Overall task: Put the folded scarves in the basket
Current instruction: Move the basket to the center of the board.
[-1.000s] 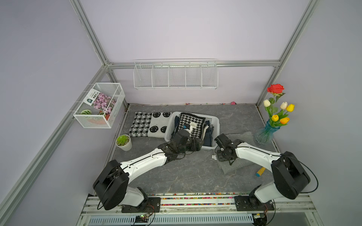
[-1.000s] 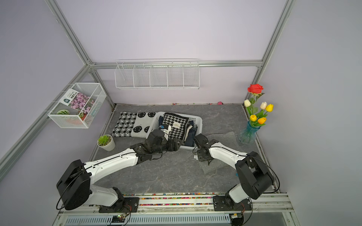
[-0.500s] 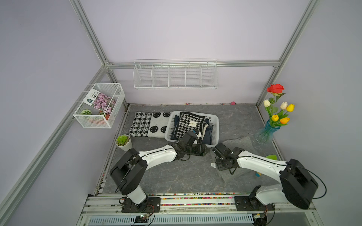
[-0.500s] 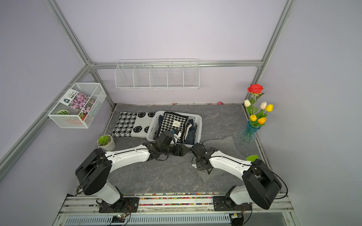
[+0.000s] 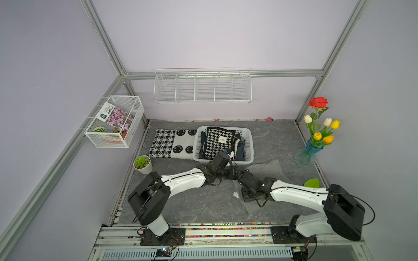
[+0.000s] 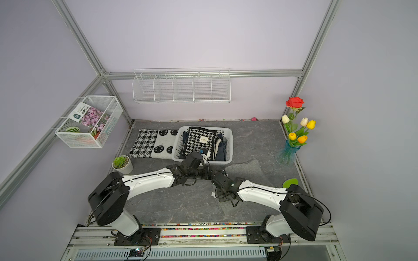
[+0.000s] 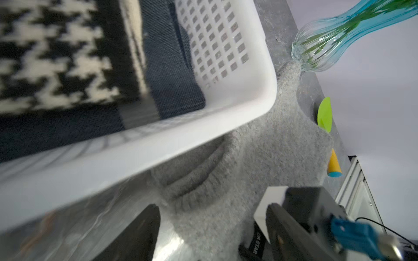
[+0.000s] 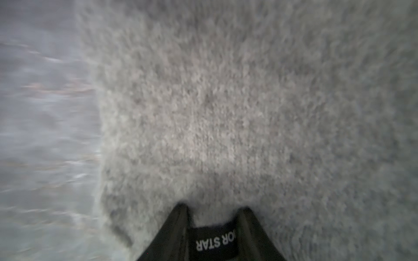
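Observation:
The whitish basket [image 5: 251, 146] [image 6: 231, 144] [image 7: 158, 146] stands at the back middle of the table. It holds a folded houndstooth scarf [image 5: 218, 141] on dark navy cloth. A grey scarf [image 5: 267, 169] [image 6: 244, 168] [image 7: 260, 146] [image 8: 226, 101] lies flat by the basket's front right corner. My right gripper [image 5: 242, 180] [image 8: 213, 208] points down onto its near left edge, shut on a pinch of it, with a black label upright between the fingers. My left gripper [image 5: 235, 175] [image 7: 212, 226] is open, raised in front of the basket, above the grey scarf.
Another folded black-and-white scarf [image 5: 173, 144] lies left of the basket, with a potted succulent [image 5: 142, 163] in front of it. A blue vase of flowers [image 5: 309, 151] stands at the right edge, near a green piece [image 5: 311, 182]. A wire box [image 5: 115, 122] and wire rack [image 5: 202, 87] hang on the walls.
My left gripper has come down a little at the basket's front, still above the grey scarf. My right gripper has shifted a little toward the front left.

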You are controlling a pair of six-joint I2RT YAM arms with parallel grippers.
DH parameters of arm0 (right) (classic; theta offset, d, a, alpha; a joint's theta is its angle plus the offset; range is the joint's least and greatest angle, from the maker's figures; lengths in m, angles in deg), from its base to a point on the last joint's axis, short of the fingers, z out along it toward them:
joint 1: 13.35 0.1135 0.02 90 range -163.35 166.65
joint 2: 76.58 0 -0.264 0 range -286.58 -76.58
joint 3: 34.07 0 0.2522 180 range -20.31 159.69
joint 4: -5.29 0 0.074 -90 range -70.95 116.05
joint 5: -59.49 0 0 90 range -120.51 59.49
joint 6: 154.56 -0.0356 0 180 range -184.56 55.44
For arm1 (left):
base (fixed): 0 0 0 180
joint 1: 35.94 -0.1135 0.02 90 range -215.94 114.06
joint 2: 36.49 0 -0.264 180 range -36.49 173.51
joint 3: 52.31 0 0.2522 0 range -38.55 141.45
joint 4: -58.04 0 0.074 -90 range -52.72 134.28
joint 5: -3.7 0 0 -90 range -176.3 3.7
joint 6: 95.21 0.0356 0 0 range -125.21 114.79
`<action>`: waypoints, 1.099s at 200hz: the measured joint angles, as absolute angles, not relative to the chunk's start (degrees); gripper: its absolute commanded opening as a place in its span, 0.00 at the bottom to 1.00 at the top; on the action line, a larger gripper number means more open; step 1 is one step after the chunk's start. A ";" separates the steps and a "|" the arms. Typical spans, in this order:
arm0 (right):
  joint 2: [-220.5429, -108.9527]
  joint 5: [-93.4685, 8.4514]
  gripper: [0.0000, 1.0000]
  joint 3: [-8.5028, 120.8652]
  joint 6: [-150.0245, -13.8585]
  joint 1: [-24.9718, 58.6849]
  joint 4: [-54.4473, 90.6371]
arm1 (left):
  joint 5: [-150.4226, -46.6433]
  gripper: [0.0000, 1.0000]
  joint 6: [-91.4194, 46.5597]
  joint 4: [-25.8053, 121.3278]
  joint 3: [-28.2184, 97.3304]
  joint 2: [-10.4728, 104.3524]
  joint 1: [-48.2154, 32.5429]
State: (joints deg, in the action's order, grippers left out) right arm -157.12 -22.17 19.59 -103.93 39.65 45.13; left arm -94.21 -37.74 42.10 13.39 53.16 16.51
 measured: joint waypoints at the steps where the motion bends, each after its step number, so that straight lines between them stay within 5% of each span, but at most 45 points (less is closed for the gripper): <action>1: -157.16 -22.35 0.40 19.59 -104.06 39.73 44.61 | -94.05 0.79 -37.74 42.08 13.11 52.81 16.55; 53: -159.43 -29.36 0.42 21.08 -105.90 44.28 32.00 | -89.40 0.79 -39.82 39.18 -3.89 35.43 17.87; 169: -145.25 -23.66 0.50 14.74 -95.95 39.78 37.72 | -92.61 0.83 -45.11 48.79 -9.23 44.00 17.82; 195: -139.37 -22.80 0.51 12.86 -95.15 38.86 38.55 | -93.35 0.80 -46.92 55.33 -11.15 45.31 17.82; 220: -132.55 -22.59 0.51 10.76 -95.10 38.36 38.58 | -95.45 0.60 -49.17 62.85 -11.41 49.57 17.80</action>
State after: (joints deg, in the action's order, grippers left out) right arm -132.55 -22.59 10.76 -95.10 38.36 38.58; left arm -95.45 -49.17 62.85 -11.41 49.57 17.80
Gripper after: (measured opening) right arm 0.508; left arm 0.671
